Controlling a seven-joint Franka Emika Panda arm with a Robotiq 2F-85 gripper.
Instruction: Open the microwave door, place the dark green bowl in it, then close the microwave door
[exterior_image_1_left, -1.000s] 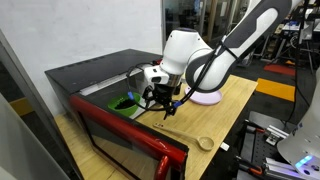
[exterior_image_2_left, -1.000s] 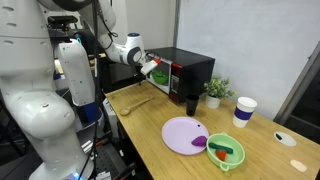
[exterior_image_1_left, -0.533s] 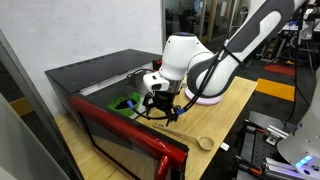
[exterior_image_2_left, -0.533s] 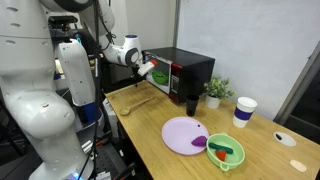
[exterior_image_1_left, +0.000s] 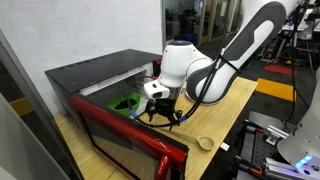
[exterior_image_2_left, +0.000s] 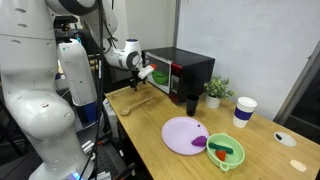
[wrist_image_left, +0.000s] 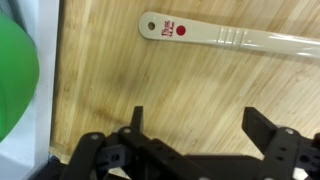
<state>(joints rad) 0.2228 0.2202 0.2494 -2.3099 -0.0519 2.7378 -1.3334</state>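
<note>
Placement judged complete: the dark green bowl (exterior_image_1_left: 125, 101) sits inside the microwave (exterior_image_1_left: 95, 68), just off to one side of the gripper (exterior_image_1_left: 161, 115), whose jaws stand wide apart and empty above the table (exterior_image_1_left: 215, 115); the next move calls for swinging the open microwave door (exterior_image_1_left: 112, 136) shut.

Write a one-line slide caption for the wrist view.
Open pincer hovers over wooden table, cream spoon handle ahead.

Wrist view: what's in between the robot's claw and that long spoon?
Just bare wooden table lies between the open gripper and the spoon. The wrist view shows nothing else there.
</note>
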